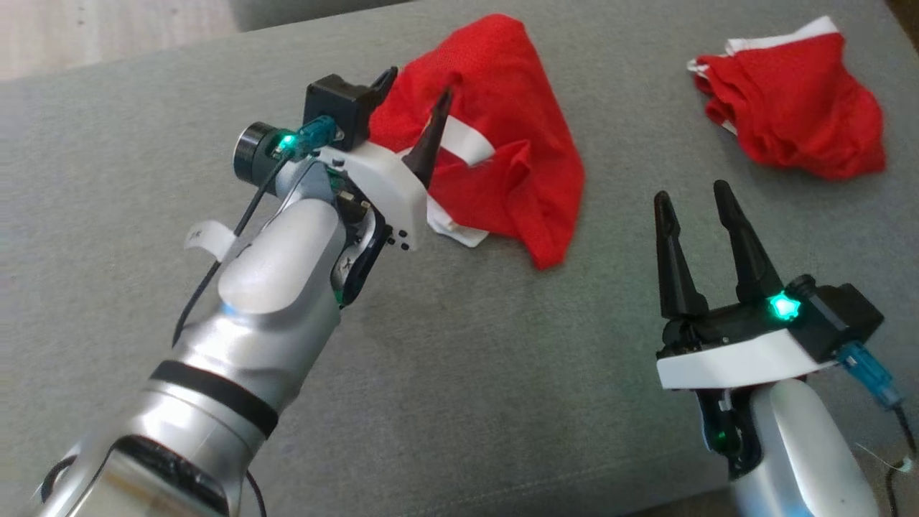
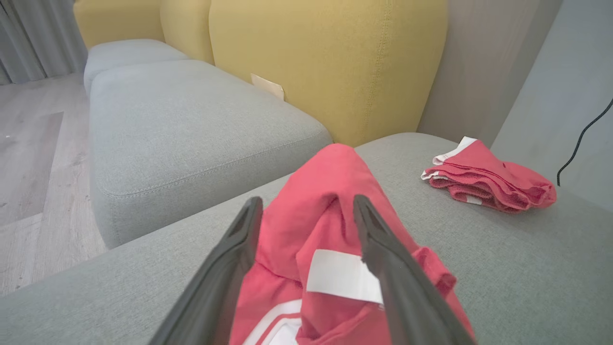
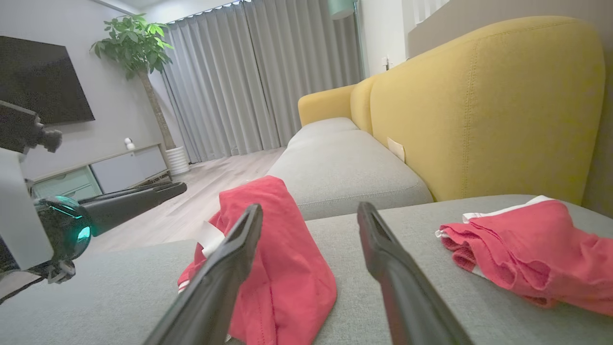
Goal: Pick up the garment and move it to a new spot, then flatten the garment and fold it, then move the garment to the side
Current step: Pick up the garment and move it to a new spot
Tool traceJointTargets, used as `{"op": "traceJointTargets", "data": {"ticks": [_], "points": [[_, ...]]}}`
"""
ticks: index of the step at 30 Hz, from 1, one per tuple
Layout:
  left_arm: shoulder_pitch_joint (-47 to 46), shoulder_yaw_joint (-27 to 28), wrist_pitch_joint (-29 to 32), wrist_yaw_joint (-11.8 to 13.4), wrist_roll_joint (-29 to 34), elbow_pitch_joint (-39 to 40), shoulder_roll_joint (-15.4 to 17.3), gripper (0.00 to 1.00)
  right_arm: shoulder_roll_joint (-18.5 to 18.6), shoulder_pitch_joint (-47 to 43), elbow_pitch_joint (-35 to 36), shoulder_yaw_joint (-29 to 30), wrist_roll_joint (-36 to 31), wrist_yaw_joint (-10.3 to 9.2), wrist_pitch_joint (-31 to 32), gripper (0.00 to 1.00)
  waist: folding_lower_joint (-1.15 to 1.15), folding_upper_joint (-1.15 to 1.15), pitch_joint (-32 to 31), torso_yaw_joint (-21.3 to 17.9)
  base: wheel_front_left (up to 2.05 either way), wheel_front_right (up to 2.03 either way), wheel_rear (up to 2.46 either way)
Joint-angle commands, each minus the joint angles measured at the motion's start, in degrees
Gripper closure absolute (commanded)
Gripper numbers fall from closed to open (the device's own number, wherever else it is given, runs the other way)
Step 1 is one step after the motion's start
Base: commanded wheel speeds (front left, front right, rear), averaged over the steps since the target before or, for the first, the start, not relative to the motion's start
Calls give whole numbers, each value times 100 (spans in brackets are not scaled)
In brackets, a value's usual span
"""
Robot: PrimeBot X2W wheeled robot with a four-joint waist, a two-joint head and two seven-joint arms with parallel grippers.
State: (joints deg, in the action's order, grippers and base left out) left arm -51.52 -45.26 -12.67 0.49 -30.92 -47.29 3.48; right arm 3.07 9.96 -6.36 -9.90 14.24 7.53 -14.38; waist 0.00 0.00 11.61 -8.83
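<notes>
Head view, left gripper (image 1: 418, 82): open wide, fingers over the left edge of the garment, no cloth between them.
Head view, garment (image 1: 517, 165): red with white trim, heaped in a peak on the grey seat cushion (image 1: 445, 373), toward its far side near the middle of the view.
Head view, right gripper (image 1: 691, 192): open and empty, fingers pointing up the view over bare cushion, apart from both red heaps.
Head view, second red garment (image 1: 797, 108): crumpled at the far right of the cushion, well apart from the first.
Left wrist view, fingers (image 2: 237, 254): spread, with the red peak beyond them, the right-hand one overlapping the edge of a white label (image 2: 340, 275).
Left wrist view, surroundings: yellow backrest (image 2: 330, 67) behind, neighbouring grey seat (image 2: 191, 124) and wooden floor (image 2: 28, 158) at left, black cable (image 2: 582, 139) at far right.
Right wrist view, own fingers: apart, nothing gripped; garment behind the left-hand one, second red garment at right.
Right wrist view, left gripper: at the left edge, dark fingers reaching toward the garment; contact impossible to tell.
Right wrist view, room: grey curtains (image 3: 249, 81), potted plant (image 3: 134, 48), dark screen (image 3: 43, 81).
</notes>
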Motion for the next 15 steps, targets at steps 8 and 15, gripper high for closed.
{"op": "traceJointTargets", "data": {"ticks": [8,15], "points": [[233,324,-201,43,3,453,406,0,-19,-24,90,-26,-151,-4,-62,0,0,0,-371,633,0,0,0],[842,615,-229,349,182,1328,876,0,-19,-197,45,160,-266,-4,-62,0,0,0,-641,1071,0,0,0]]}}
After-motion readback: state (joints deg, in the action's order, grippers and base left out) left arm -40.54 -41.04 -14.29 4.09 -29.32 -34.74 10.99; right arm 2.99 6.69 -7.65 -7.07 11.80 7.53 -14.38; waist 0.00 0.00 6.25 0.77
